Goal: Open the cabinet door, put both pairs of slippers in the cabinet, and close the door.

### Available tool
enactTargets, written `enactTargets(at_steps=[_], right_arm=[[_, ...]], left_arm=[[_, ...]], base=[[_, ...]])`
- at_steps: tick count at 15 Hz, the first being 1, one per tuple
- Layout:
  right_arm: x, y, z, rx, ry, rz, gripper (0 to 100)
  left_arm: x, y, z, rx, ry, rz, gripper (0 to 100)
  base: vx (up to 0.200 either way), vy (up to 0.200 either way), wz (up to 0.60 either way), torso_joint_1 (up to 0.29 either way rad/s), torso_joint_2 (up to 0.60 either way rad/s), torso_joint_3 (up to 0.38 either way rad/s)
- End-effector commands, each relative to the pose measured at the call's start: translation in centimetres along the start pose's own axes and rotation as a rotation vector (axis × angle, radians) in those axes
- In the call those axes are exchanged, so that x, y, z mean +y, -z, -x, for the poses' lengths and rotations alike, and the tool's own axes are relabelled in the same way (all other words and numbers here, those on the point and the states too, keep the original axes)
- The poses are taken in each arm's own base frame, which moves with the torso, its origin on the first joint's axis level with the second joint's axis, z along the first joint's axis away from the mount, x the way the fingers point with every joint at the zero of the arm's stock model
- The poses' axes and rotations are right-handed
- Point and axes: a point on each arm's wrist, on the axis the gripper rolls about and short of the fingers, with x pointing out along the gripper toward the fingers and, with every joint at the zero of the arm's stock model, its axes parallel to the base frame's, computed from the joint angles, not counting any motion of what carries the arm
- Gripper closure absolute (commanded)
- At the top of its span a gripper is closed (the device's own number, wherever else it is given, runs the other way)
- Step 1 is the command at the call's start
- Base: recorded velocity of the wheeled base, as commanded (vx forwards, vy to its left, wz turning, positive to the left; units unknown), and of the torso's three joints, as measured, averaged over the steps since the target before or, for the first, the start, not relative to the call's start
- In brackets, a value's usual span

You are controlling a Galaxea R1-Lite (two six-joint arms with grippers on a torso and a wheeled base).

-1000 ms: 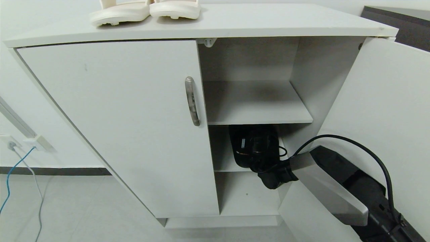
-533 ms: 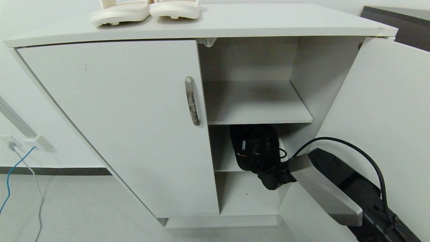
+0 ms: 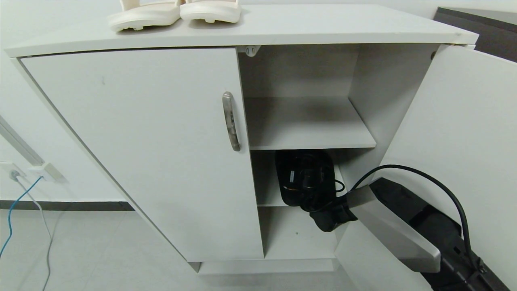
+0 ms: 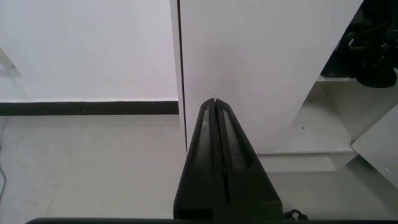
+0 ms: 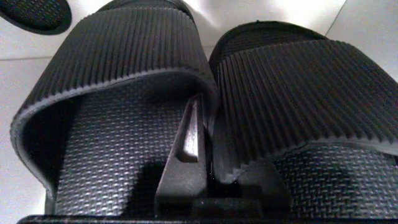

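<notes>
A pair of black slippers [image 3: 303,173] lies on the cabinet's middle shelf [image 3: 266,194], behind the open right door [image 3: 456,141]. My right gripper [image 3: 313,198] reaches into that shelf and is shut on the black slippers. In the right wrist view it [image 5: 202,124] pinches the two ribbed straps [image 5: 124,56] where they meet. A pair of white slippers [image 3: 173,12] rests on the cabinet top [image 3: 323,24] at the left. My left gripper [image 4: 214,106] hangs low and shut, holding nothing, in front of the shut left door [image 4: 249,62].
The left door [image 3: 141,141] with its metal handle [image 3: 230,121] stays shut. The upper shelf [image 3: 307,125] and bottom compartment [image 3: 295,234] hold nothing. Cables and a wall socket [image 3: 24,173] are at the lower left above the floor.
The right arm has shifted only slightly at the shelf opening. The black slippers stay on the middle shelf, perhaps a touch nearer its front edge.
</notes>
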Motion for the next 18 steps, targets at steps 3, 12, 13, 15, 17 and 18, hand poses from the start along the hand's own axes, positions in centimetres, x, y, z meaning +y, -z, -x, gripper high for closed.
enactTargets(at_steps=[3, 12, 13, 15, 17, 18], right_arm=[[0.1, -0.1, 0.2, 0.002, -0.004, 0.002, 100], [0.0, 0.7, 0.1, 0.017, -0.001, 0.013, 0], [0.0, 0.7, 0.3, 0.022, -0.002, 0.017, 0], [-0.1, 0.0, 0.8, 0.024, -0.003, 0.019, 0], [0.0, -0.7, 1.6, 0.014, -0.015, 0.010, 0], [0.1, -1.1, 2.2, 0.015, -0.022, 0.011, 0]], left_arm=[[0.0, 0.0, 0.0, 0.002, -0.001, 0.001, 100], [0.0, 0.0, 0.0, 0.002, -0.001, 0.001, 100], [0.0, 0.0, 0.0, 0.002, -0.001, 0.001, 100], [0.0, 0.0, 0.0, 0.002, -0.001, 0.001, 100], [0.0, 0.0, 0.0, 0.002, -0.001, 0.001, 100], [0.0, 0.0, 0.0, 0.002, -0.001, 0.001, 100]], base=[[0.000, 0.000, 0.00, 0.000, 0.00, 0.000], [0.000, 0.000, 0.00, 0.000, 0.00, 0.000], [0.000, 0.000, 0.00, 0.000, 0.00, 0.000], [0.000, 0.000, 0.00, 0.000, 0.00, 0.000], [0.000, 0.000, 0.00, 0.000, 0.00, 0.000], [0.000, 0.000, 0.00, 0.000, 0.00, 0.000]])
